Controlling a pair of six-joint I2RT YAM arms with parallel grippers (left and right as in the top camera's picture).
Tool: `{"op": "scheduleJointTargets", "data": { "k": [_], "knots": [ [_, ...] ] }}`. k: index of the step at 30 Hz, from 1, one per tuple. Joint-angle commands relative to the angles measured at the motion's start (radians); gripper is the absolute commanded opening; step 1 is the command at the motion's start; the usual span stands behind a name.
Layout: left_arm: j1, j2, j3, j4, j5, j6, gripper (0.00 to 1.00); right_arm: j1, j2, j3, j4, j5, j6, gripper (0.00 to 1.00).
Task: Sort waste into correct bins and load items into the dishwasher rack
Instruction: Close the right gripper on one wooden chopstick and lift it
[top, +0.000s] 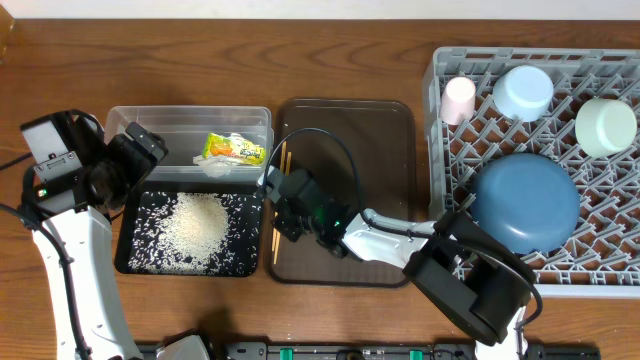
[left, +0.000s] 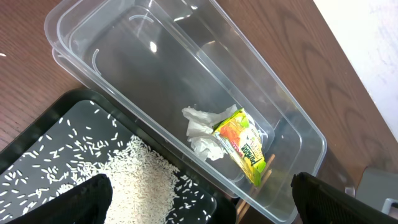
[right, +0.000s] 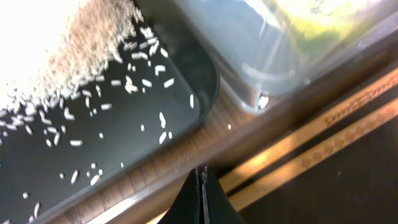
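While the overhead view lays out the whole table, only the right wrist camera shows the right gripper (right: 203, 186) with its 2 fingers pressed flat together, a thin seam between them. It sits low by the left rim of the brown serving tray (top: 370, 130); whether it pinches anything I cannot tell. The 2 wooden chopsticks (right: 323, 134) lie side by side on that tray, their middles just beside the fingertips.

The left wrist camera alone shows the left gripper (left: 200, 186) spread wide, holding nothing, above the clear tub (left: 124, 68) and black tray (left: 37, 140). Inside the tub, the white tissue (left: 200, 132) touches the yellow-green wrapper (left: 244, 144) at the end nearest the chopsticks; the tub's other end is bare. Rice (top: 195, 222) is heaped mid-tray, with stray grains out to the rim.

Tub and black tray sit edge to edge, with the brown tray just beside both, leaving the chopsticks in a tight strip along its wall. At the right, the grey rack (top: 436, 120) holds the pink cup (top: 458, 100), light blue bowl (top: 523, 92), pale green bowl (top: 605, 127) and dark blue bowl (top: 525, 200). The right arm crosses the brown tray from the rack's near corner.
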Motion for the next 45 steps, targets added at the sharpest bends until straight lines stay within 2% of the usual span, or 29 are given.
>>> {"op": "scheduleJointTargets", "data": {
  "k": [1,7,13,17,23,26,30,33,35,38,41,45],
  "knots": [
    [0.005,0.002,0.017,-0.001,-0.002,-0.005,0.95,0.021,0.006,0.007,-0.022,0.000,-0.013,0.01],
    [0.005,0.002,0.017,-0.001,-0.002,-0.005,0.95,0.023,0.006,0.007,-0.082,0.054,-0.019,0.01],
    [0.005,0.002,0.017,-0.001,-0.002,-0.005,0.95,0.022,-0.060,0.007,-0.176,0.443,-0.119,0.01],
    [0.005,0.002,0.017,-0.001,-0.002,-0.005,0.95,0.019,-0.174,0.007,-0.207,0.528,-0.180,0.01],
    [0.005,0.002,0.017,-0.001,-0.002,-0.005,0.95,0.010,-0.317,0.007,-0.210,0.520,-0.192,0.03],
    [0.005,0.002,0.017,-0.001,-0.002,-0.005,0.95,-0.010,-0.371,0.007,-0.211,0.495,-0.184,0.07],
    [0.005,0.002,0.017,-0.001,-0.002,-0.005,0.95,-0.057,-0.393,0.007,-0.243,0.288,-0.184,0.17],
    [0.005,0.002,0.017,-0.001,-0.002,-0.005,0.95,-0.092,-0.374,0.007,-0.304,0.158,-0.167,0.27],
    [0.005,0.002,0.017,-0.001,-0.002,-0.005,0.95,-0.110,-0.350,0.007,-0.338,0.149,-0.128,0.35],
    [0.005,0.002,0.017,-0.001,-0.002,-0.005,0.95,-0.127,-0.294,0.007,-0.364,0.148,-0.120,0.43],
    [0.005,0.002,0.017,-0.001,-0.002,-0.005,0.95,-0.130,-0.223,0.007,-0.363,0.099,-0.121,0.45],
    [0.005,0.002,0.017,-0.001,-0.002,-0.005,0.95,-0.130,-0.156,0.007,-0.364,0.049,-0.105,0.42]
  ]
}}
